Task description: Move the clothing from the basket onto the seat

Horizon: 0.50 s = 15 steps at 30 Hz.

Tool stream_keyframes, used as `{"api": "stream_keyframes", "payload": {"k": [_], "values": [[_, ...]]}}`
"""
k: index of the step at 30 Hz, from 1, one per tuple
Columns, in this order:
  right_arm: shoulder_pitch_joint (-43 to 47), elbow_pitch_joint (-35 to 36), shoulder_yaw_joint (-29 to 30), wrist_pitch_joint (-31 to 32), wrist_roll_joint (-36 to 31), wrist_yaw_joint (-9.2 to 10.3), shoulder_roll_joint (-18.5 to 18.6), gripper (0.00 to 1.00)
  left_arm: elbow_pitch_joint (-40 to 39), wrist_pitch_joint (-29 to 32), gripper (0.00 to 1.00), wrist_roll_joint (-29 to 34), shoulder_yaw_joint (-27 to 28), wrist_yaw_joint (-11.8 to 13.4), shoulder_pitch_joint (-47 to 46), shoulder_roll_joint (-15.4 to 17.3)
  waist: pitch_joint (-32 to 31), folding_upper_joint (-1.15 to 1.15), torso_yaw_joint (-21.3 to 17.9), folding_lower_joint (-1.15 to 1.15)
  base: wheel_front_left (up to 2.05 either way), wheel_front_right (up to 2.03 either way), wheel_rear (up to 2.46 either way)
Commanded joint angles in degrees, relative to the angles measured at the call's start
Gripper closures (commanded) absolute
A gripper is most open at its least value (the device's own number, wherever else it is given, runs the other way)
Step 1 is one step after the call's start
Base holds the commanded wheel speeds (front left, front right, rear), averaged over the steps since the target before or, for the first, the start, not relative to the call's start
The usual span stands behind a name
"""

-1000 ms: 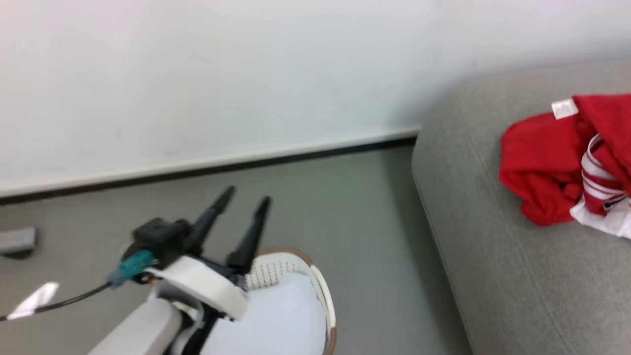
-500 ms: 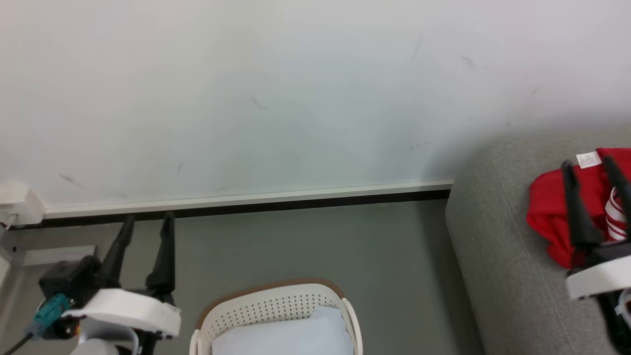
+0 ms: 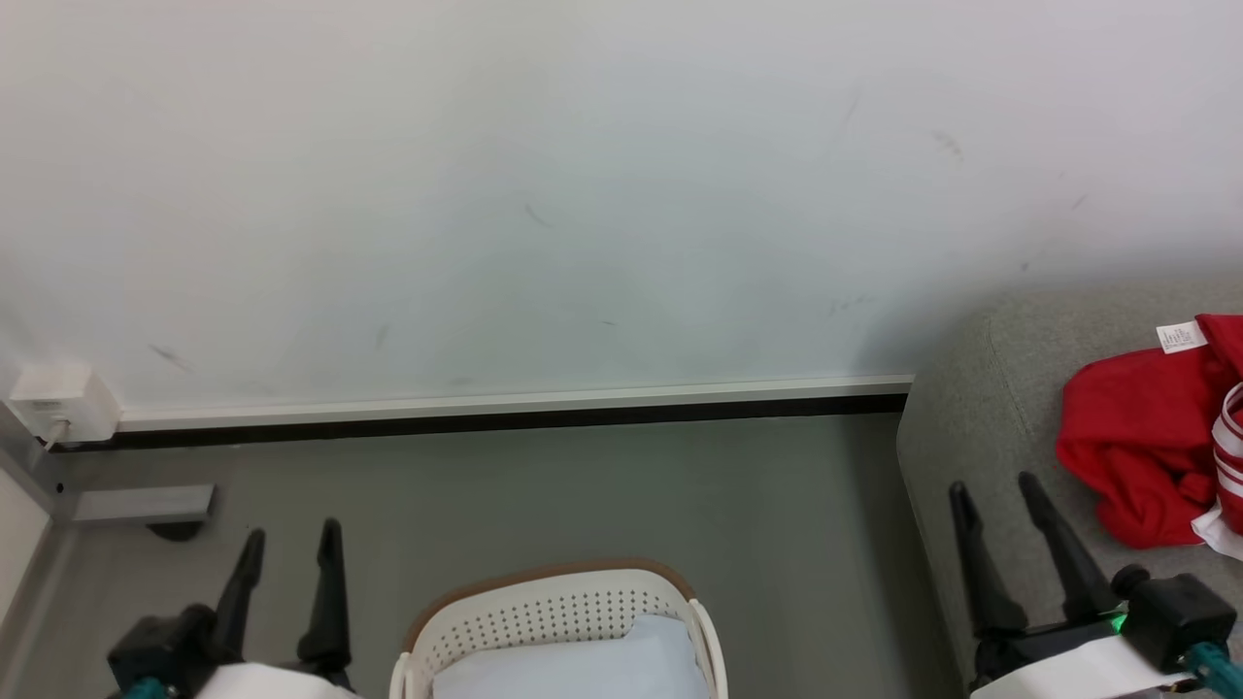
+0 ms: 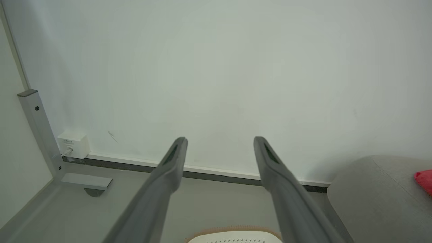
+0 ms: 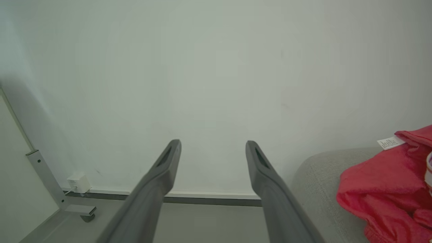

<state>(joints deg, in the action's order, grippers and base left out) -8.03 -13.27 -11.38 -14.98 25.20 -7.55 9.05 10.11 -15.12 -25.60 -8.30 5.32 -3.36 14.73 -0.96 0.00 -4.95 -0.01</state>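
Pale wall (image 3: pixel 583 194) above grey floor (image 3: pixel 583 485). I see the clothing (image 3: pixel 1136 456) heaped on the seat (image 3: pixel 981 427) at the right edge, the basket (image 3: pixel 554 612) bottom centre; left fingers (image 3: pixel 328 582) and right fingers (image 3: pixel 1058 539) stand wide, empty.

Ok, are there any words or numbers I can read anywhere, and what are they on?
No text here can be read.
White tag on the red clothing: tiny dark print, too small to read.
White box on the wall: faint marking, too blurred to read.
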Motion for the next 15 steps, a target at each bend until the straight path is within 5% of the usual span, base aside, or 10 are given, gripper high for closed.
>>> {"api": "stream_keyframes", "payload": {"k": [1,15], "values": [[0.9,0.3,-0.2,-0.2,-0.6,0.13,-0.3,0.0,0.2,0.0,0.0,1.4,0.7,-0.5,1.2,-0.8,-0.1,0.0,0.0,0.01,0.0,0.0,0.0],[2.4,1.0,-0.9,-0.2,-2.7,0.13,-1.8,0.0,3.7,0.0,0.0,10.0,7.3,-7.0,1.9,-7.2,-0.7,0.0,0.3,0.01,0.0,0.0,0.0]]}}
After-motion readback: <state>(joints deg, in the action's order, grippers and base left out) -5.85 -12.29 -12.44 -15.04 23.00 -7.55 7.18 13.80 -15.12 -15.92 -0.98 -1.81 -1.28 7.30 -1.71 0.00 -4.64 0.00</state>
